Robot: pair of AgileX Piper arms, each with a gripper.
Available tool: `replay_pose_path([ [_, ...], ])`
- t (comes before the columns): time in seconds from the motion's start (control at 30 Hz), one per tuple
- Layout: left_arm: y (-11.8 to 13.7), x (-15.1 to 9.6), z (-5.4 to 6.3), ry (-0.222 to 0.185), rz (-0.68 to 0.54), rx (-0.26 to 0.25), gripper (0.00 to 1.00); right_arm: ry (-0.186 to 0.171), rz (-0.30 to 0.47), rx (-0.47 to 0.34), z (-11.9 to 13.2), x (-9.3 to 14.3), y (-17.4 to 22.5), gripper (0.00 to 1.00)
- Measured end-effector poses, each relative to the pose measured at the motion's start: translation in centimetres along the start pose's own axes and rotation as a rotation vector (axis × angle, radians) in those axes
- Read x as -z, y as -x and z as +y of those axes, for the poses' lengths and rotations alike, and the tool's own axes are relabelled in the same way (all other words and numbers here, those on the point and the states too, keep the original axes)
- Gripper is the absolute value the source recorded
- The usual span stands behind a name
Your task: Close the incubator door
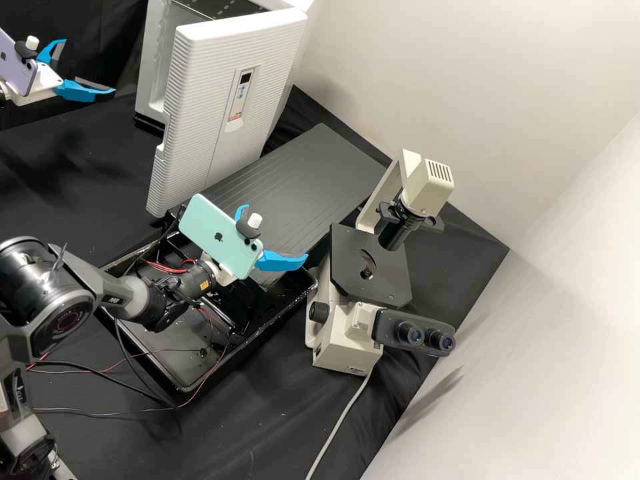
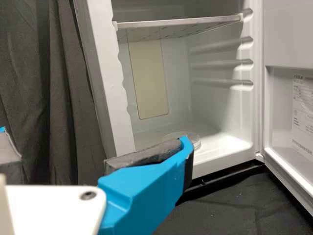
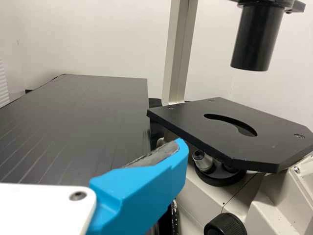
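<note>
The incubator door (image 1: 230,140) stands open, swung out from the white incubator (image 1: 143,83). The left end effector (image 1: 90,65) is near the incubator's open side, its two blue fingers spread wide and apart from the door. Inside, below a shelf (image 2: 181,23), sits what looks like a clear round dish (image 2: 194,140). The right end effector (image 1: 277,232), also spread, hangs between the door and the microscope (image 1: 343,343) on the black desk (image 1: 73,180).

Door (image 1: 193,127) is showing ribbed, matt plastic | bench cloth (image 1: 67,160) is looking wrinkled | microscope stage (image 1: 347,247) is appearing smooth, like metal | wall (image 1: 433,73) is looking smooth, matt
</note>
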State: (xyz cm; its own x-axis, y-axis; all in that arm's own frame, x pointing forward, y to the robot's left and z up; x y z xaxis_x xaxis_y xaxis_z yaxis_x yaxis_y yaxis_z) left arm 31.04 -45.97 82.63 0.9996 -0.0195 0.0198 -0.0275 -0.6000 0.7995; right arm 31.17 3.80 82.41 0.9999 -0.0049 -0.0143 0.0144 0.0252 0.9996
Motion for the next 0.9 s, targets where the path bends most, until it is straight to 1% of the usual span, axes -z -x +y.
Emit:
replay_pose_path([
  [0.87, 0.0, 0.0, 0.0, 0.0, 0.0, 0.0, 1.0, 0.0, 0.0, 0.0, 0.0, 0.0, 0.0, 1.0],
  [0.9, 0.0, 0.0, 0.0, 0.0, 0.0, 0.0, 1.0, 0.0, 0.0, 0.0, 0.0, 0.0, 0.0, 0.0],
])
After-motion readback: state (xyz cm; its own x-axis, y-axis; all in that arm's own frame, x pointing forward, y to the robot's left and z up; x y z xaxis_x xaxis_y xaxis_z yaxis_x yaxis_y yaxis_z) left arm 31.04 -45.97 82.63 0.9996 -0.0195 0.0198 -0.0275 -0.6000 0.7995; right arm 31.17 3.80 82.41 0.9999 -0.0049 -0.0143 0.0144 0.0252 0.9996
